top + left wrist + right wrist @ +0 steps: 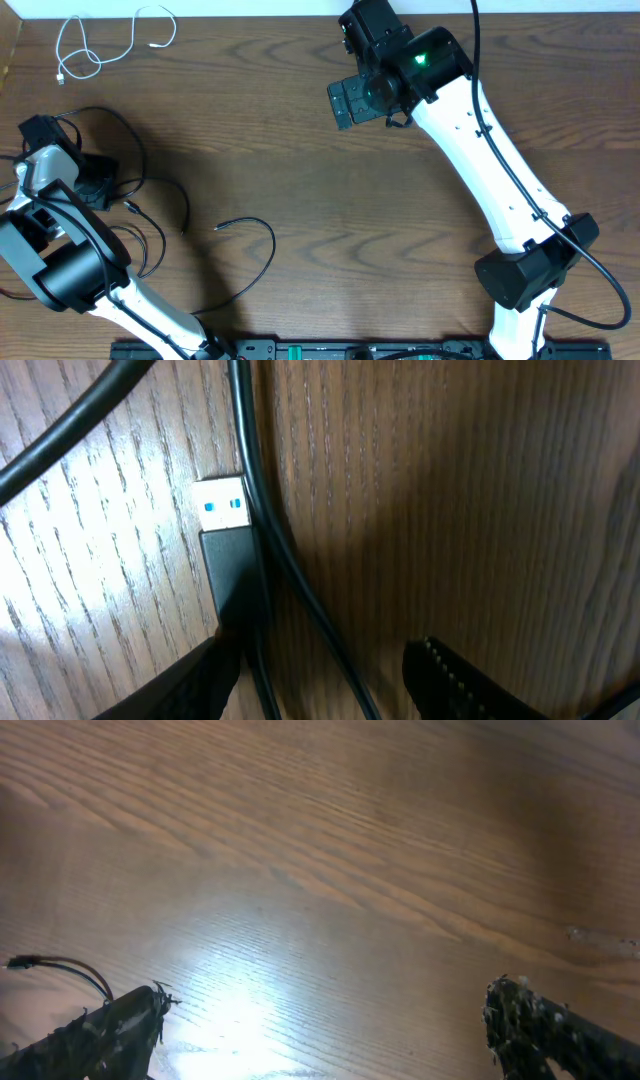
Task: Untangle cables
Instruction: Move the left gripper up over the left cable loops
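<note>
A thin white cable point(95, 45) lies in loose loops at the far left corner. Thin black cables point(150, 205) lie in loose loops at the left, and one free end point(222, 226) points toward the middle. My left gripper point(100, 180) is down among them. In the left wrist view its jaws point(320, 690) are open with two black cable strands point(300, 590) running between the fingers. A black USB plug with a blue insert point(222, 505) lies just ahead. My right gripper point(350, 100) is open and empty above bare table; its wrist view point(320, 1020) shows a black cable end point(60, 965) at the left.
The wooden table point(330, 200) fills the view. A white wall edge runs along the far side point(250, 8). The right arm's base point(525, 270) with its thicker black cord point(610, 290) stands at the near right. A black rail point(350, 350) runs along the front edge.
</note>
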Motion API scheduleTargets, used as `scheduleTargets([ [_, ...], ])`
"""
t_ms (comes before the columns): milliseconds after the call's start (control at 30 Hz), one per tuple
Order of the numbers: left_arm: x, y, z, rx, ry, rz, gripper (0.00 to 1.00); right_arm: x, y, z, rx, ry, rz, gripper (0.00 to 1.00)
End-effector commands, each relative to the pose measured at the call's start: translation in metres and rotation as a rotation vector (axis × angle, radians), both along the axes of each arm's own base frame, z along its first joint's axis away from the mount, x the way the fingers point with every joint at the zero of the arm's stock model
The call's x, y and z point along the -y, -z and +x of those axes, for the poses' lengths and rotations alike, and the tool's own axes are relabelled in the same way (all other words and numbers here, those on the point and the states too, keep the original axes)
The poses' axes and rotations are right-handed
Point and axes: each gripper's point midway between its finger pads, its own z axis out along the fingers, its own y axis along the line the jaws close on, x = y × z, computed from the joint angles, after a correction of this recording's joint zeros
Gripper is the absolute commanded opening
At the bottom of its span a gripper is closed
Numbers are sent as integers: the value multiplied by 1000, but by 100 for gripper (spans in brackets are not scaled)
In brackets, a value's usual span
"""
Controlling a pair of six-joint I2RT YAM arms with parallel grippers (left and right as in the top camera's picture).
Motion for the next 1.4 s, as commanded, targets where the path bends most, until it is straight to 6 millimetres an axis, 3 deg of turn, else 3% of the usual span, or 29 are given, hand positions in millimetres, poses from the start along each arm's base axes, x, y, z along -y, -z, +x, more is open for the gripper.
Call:
scheduleTargets([
  [0,4,24,-3,-35,-4,-35,51,0,5,1,-13,4,-3,99],
  [100,2,24,0,-21,-3,-25,29,0,5,1,-13,4,-3,99],
  [267,-4,21,11,17,13,7,9,0,5,1,-15,21,5,99],
  [500,-3,20,15,24,18,11,9,0,5,1,-18,20,7,99],
  [567,-4,16,16,26,19,13,14,0,5,1,-18,20,7,99],
  [933,-15,-32,26,113,25,100,8,0,5,0,-19,20,6,99],
  [1100,-11,-41,30,147,36,87,8,0,5,1,-17,20,7,99],
  [1367,-3,-53,36,168,215,100,9,0,5,1,-16,20,7,99],
])
